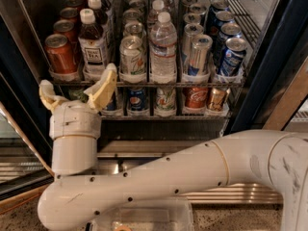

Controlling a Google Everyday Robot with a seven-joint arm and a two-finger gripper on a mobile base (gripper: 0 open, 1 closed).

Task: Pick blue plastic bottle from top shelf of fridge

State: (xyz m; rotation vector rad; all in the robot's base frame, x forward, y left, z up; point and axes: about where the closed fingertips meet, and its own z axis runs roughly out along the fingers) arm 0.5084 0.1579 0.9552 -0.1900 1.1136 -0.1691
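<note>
Top shelf [144,84] holds tea bottle [93,47] just above the open, empty end effector [78,81].

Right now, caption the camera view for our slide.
Open end effector in front of the fridge, just below the tea bottle.

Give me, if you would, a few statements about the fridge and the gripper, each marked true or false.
The gripper is open and empty. True.
The tea bottle stands at the front of its lane on the top shelf. True.
The tea bottle's cap is blue. False: it is white.
The gripper hangs above the top shelf. False: it sits below the tea bottle, by the shelf's front edge.
The water bottle touches the tea bottle. False: a lane of cans stands between them.
</note>
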